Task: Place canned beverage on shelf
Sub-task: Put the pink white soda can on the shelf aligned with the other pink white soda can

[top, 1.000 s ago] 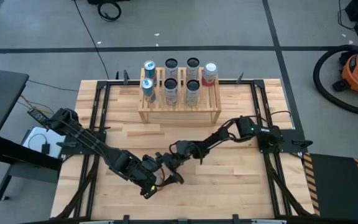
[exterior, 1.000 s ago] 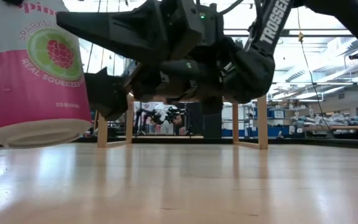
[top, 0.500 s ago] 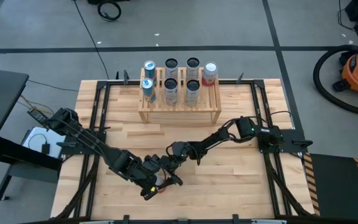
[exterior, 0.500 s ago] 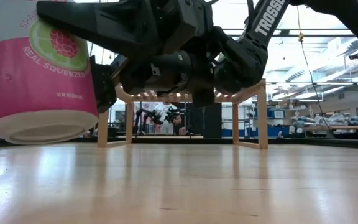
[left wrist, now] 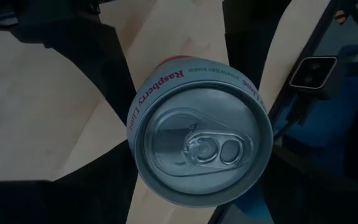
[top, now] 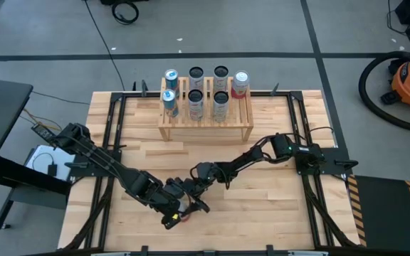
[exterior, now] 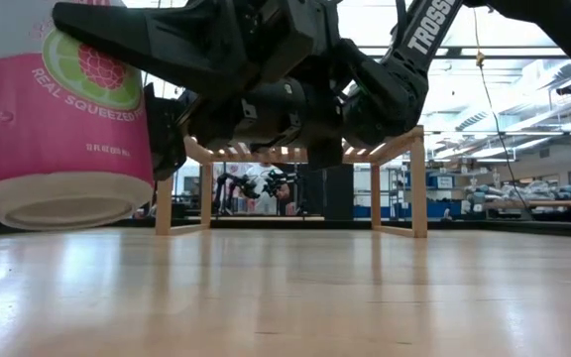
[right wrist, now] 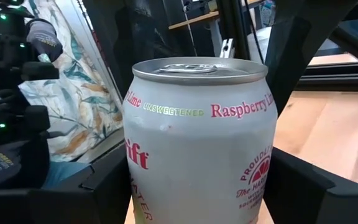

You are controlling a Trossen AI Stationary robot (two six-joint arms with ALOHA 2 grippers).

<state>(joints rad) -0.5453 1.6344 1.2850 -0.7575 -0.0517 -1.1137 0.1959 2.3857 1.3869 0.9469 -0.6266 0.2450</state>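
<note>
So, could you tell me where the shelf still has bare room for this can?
On the shelf, the front tier's right end is free, beside the third front can and before the red-and-white can. The rest is crowded with cans. The tabletop is bare between shelf and grippers.

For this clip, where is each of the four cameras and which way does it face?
High: above the table, looking straight down; both arms, the shelf behind.
Low: at tabletop height, level towards the shelf; raspberry lime can off the table, arms overhead.
Left wrist: above the can, looking down on its lid; left gripper fingers either side.
Right wrist: level at the can's side; right gripper fingers flanking it.
Shared: both wrist views and the low view show the same can.
</note>
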